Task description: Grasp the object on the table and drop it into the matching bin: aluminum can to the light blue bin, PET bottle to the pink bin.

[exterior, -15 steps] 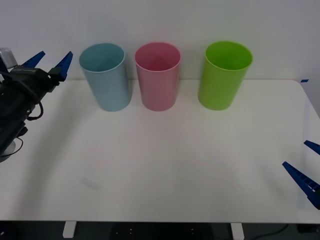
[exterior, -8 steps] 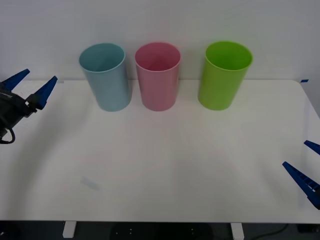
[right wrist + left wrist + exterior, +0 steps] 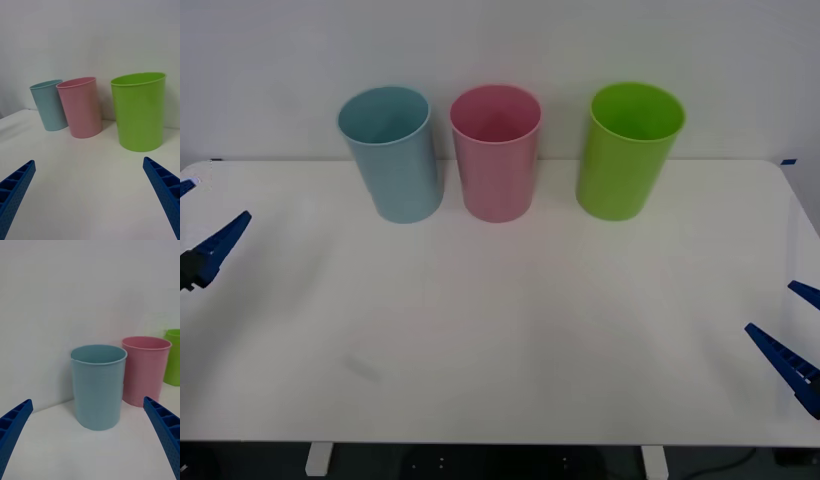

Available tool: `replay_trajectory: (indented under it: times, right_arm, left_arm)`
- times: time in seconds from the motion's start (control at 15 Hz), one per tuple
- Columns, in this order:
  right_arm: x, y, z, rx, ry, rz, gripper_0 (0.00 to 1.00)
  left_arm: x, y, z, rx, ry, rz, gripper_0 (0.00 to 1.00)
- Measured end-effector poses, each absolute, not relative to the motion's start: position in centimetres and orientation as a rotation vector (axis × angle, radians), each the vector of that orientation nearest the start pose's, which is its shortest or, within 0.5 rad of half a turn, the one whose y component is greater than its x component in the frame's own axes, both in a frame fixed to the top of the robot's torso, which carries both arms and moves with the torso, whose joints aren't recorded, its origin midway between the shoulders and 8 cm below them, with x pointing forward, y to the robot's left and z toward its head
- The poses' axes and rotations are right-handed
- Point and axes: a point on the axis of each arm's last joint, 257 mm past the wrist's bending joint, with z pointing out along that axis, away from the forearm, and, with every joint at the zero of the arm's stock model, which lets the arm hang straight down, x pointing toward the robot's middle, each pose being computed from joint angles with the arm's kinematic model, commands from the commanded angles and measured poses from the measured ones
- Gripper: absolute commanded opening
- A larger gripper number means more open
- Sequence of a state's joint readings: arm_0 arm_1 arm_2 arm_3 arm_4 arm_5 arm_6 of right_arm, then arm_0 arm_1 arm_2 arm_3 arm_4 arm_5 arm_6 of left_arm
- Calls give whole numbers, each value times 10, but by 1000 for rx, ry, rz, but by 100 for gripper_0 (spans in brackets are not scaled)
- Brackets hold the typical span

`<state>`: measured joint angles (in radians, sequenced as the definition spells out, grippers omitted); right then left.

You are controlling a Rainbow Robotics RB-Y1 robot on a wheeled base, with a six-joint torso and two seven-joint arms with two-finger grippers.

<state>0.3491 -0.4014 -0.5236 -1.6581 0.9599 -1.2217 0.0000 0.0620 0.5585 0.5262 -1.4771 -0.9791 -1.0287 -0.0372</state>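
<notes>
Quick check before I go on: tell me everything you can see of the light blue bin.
The light blue bin is a tall, smooth, plastic-looking cup that tapers toward its base. It stands upright with its mouth open, at the far edge of the table, leftmost in the row, close beside the pink bin. Neither gripper touches it.

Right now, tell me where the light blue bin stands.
In the front view the light blue bin stands upright at the table's far edge, leftmost of three bins, close beside the pink bin.
</notes>
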Motion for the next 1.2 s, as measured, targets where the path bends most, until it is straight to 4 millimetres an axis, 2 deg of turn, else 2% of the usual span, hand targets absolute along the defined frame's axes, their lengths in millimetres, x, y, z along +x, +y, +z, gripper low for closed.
replay_trajectory:
  times: [0.27, 0.47, 0.8, 1.2]
  right_arm:
    - [342, -330, -169, -465, 1441, 567, 100]
    - [342, -330, -169, -465, 1441, 567, 100]
    - [342, -330, -169, -465, 1441, 567, 100]
    - [342, -330, -169, -465, 1441, 567, 100]
  left_arm:
    - [408, 397, -109, 480, 1392, -314, 100]
    - [388, 395, -108, 487, 1398, -313, 100]
    - [373, 401, -117, 474, 1422, -317, 100]
    - [367, 401, -123, 453, 1435, -341, 100]
